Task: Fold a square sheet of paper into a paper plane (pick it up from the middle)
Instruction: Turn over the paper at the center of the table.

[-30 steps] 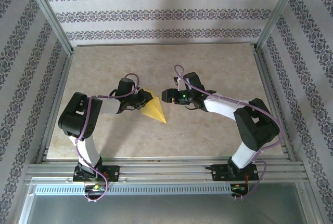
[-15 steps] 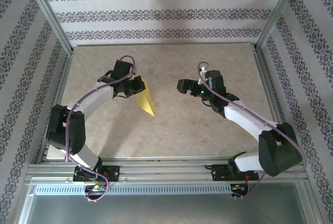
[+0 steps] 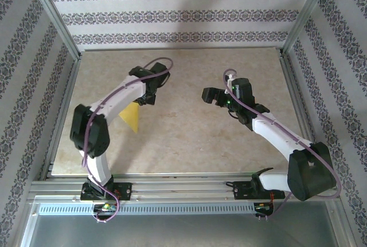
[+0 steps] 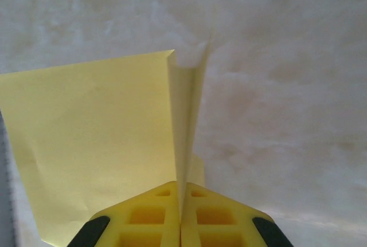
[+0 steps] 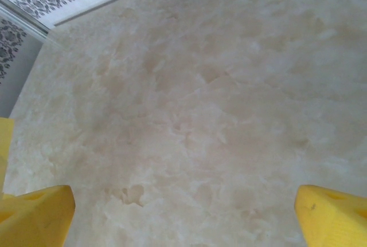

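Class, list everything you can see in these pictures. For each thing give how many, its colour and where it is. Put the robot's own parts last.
paper plane: one, yellow, left of the table's middle, pinched along its centre fold
table: one, beige marbled, under both arms
walls: three, white with dark patterned stripes, at the table's left, back and right
metal frame: one, silver, along the table's edges
left arm: one, black and white with a purple cable, base at the near edge
right arm: one, same colours, base at the near edge
left fingers: two, yellow, shut on the paper plane
right fingers: two, yellow, open over bare table
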Tool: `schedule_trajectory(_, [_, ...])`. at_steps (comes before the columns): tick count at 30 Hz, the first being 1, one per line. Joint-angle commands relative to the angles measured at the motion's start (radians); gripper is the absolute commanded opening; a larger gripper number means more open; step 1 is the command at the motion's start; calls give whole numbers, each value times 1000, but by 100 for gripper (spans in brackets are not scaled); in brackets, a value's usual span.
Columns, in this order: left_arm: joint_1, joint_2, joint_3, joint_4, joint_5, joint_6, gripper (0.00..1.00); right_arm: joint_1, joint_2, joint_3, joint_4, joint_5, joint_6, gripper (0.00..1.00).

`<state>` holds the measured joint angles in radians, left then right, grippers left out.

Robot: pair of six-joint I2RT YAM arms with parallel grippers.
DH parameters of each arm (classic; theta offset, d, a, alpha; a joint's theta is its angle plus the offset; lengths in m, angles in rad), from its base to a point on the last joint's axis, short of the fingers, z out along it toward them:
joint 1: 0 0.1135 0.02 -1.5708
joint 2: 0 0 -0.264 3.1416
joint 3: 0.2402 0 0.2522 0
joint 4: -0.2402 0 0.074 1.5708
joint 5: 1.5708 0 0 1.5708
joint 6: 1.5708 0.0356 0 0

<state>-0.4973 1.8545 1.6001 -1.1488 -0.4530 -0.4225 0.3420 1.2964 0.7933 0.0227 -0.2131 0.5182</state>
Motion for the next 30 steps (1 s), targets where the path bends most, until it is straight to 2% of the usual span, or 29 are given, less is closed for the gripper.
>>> schedule_trajectory(1, [-31,96,36,-150,-191,8,8,-14,4,2,-33,22,4,98])
schedule_trajectory(10, [-101,356,164,-190,-268,-12,8,-29,-6,-31,-37,41,40,98])
schedule_trajectory(19, [-148,503,252,-156,-173,5,13,-34,12,-34,-33,35,57,98])
schedule_trajectory(27, [-175,545,265,-124,-98,-4,15,-40,12,-46,-27,35,68,98])
schedule_trajectory(30, [-185,545,271,-123,-82,-12,20,-40,16,-49,-23,31,74,98])
